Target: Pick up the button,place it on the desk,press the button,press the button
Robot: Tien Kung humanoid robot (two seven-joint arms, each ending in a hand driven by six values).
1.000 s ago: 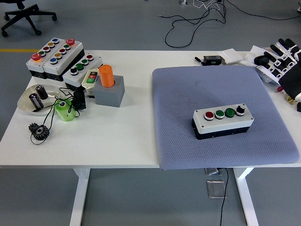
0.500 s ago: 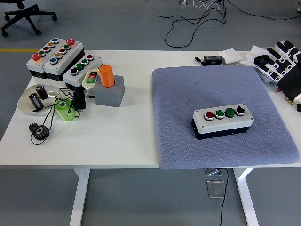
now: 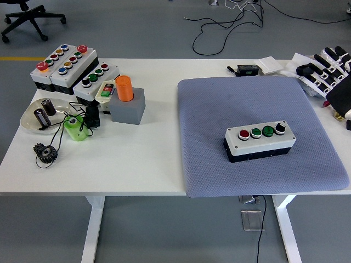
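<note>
A: What is being changed around the right hand point(image 3: 333, 74)?

B: The black-and-white hand is being drawn back toward the table's 2 o'clock corner; compared with a second ago, about as much of it is being shown at the picture's edge. Its fingers point(image 3: 323, 60) are being held loosely spread, and nothing is being gripped.

A: And the task's thing?

B: The white-topped, black-based four-control button box point(image 3: 259, 141) is being left flat on the grey-blue padded mat point(image 3: 219, 104), at about 4 o'clock on the table, well apart from the hand. It is being judged as already set down, with pressing either finished or paused.

A: What else is being kept nearby?

B: At 10 o'clock, two larger multi-button control boxes point(image 3: 63, 67) are being stored beside a smaller white box with green buttons point(image 3: 96, 80). An orange cylinder on a grey block point(image 3: 128, 98), a clear dish of small black parts point(image 3: 39, 115), a green cup point(image 3: 75, 127) and a black gear point(image 3: 45, 152) are being clustered at 9 o'clock. Nothing is being placed between hand and box.
</note>
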